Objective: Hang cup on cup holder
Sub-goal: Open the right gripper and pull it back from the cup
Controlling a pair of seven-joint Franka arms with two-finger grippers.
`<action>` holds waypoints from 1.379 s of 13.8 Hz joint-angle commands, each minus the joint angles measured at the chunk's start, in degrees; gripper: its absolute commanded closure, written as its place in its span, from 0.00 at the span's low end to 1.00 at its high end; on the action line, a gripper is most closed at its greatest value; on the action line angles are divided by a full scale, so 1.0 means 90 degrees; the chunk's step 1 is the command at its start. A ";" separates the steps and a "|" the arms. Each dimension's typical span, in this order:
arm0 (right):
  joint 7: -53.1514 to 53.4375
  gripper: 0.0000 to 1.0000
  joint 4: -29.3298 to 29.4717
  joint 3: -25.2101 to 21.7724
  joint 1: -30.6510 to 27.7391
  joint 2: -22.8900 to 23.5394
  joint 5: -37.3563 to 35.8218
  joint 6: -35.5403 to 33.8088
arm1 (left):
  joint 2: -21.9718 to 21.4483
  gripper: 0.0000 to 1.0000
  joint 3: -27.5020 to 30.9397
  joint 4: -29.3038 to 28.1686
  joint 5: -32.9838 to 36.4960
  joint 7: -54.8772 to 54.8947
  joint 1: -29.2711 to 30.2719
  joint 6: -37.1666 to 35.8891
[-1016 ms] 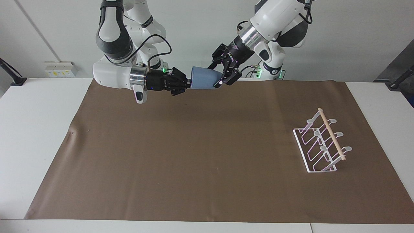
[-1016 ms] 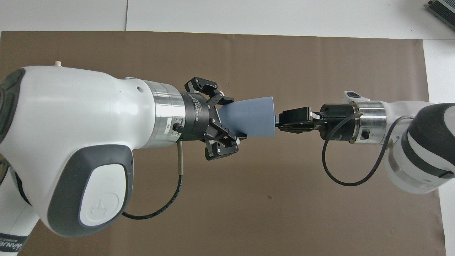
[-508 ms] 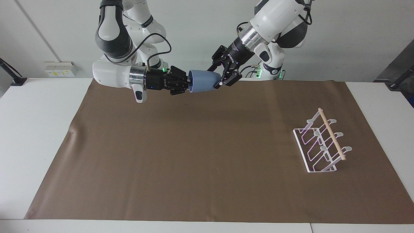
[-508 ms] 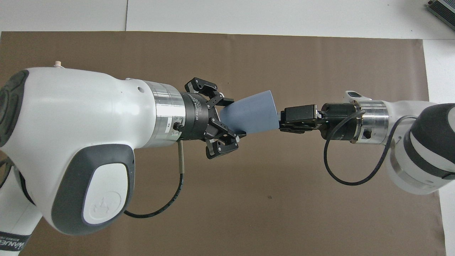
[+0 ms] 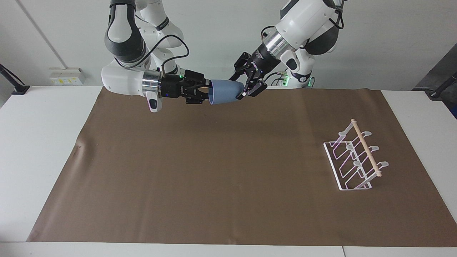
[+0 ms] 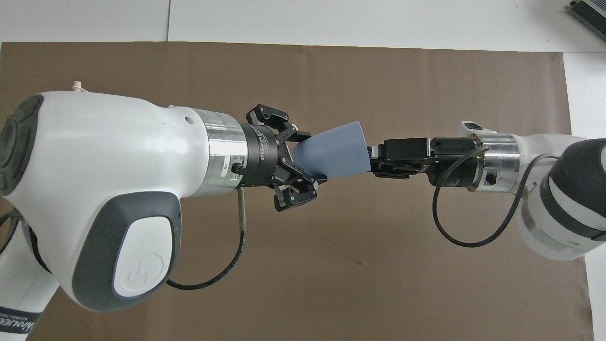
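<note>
Our left gripper's (image 5: pixel 238 90) fingers clamp the light blue cup's (image 5: pixel 222 92) tapered base in midair; our right gripper's (image 5: pixel 206 91) fingers sit parted at its rim, gripping nothing we can see. Handover looks nearly complete; the cup holder (image 5: pixel 356 156) waits empty toward the left arm's end.

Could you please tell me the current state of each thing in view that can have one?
cup: held up in the air on its side, above the brown mat.
left gripper: shut on the cup's narrow base.
right gripper: at the cup's open rim, fingers opening.
cup holder: standing on the mat toward the left arm's end, prongs bare.
</note>
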 commanded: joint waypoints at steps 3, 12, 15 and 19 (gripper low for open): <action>0.0124 0.34 0.0006 -0.0030 -0.0085 -0.0086 -0.0133 0.0046 | -0.0164 1.00 0.0076 -0.0211 0.0033 -0.0034 -0.0068 0.0075; 0.0123 0.00 0.0571 -0.0069 -0.0535 -0.0096 -0.2474 0.0046 | -0.0173 1.00 0.0164 -0.0191 0.0717 0.0511 -0.0019 -0.0130; 0.0134 0.00 0.0865 -0.0069 -0.0671 -0.0096 -0.3520 0.0056 | -0.0212 1.00 0.0174 -0.0191 0.0717 0.0883 0.0224 -0.0462; 0.0153 0.00 0.1030 -0.0079 -0.0730 -0.0135 -0.3911 0.0075 | -0.0212 1.00 0.0184 -0.0201 0.0707 0.0962 0.0235 -0.0492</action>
